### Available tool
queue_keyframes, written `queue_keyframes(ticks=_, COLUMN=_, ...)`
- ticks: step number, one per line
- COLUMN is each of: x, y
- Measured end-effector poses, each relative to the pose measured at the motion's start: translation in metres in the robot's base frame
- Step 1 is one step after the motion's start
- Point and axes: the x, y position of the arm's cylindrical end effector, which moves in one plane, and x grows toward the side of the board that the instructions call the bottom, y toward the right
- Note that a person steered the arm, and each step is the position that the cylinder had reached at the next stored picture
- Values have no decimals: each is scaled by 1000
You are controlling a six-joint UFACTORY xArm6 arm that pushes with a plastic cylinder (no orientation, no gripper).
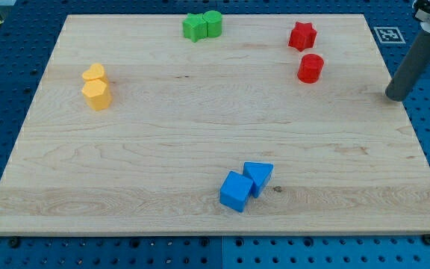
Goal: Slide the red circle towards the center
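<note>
The red circle sits on the wooden board at the view's upper right. A red star lies just above it. My tip is at the board's right edge, well to the right of the red circle and a little lower, with a clear gap between them. The rod leans up toward the view's top right corner.
Two green blocks touch at the top middle. Two yellow blocks touch at the left. A blue cube and a blue triangle touch at the bottom middle. A marker tag is at the top right corner.
</note>
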Motion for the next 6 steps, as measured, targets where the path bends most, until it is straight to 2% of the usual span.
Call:
queue_keyframes(ticks=2, x=-84, y=-2)
queue_keyframes(ticks=3, x=-85, y=-26)
queue_keyframes(ticks=5, x=-85, y=-109)
queue_keyframes(ticks=6, x=-85, y=-126)
